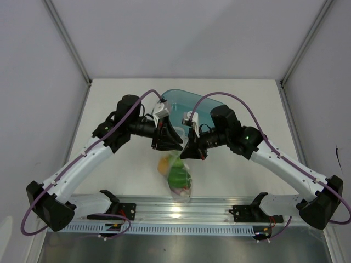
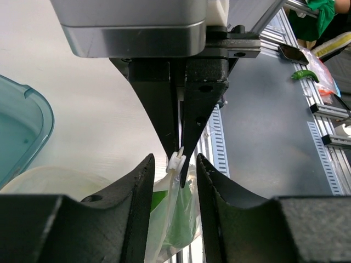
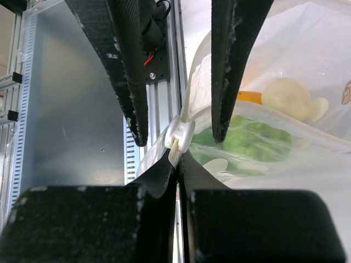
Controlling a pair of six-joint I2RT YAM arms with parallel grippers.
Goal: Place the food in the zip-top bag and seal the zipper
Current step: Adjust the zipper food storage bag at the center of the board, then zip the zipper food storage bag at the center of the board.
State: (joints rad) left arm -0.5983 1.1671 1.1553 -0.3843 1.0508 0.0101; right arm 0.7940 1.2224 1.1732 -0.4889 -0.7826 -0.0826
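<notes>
Right gripper, fingers pressed together, pinches the zipper at its white slider; left gripper stands spread astride it. Overhead, the grippers hide the mouth of the zip-top bag, which hangs with food inside above the table, teal tray behind.

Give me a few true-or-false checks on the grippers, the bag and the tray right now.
1. The right gripper is shut on the zip-top bag at its top edge. True.
2. The left gripper is clamped shut. False: its fingers stand apart, either side of the white slider.
3. The bag is empty. False: a green vegetable and a yellow-orange piece show inside.
4. The teal tray sits on the far side of the grippers from the arm bases. True.
</notes>
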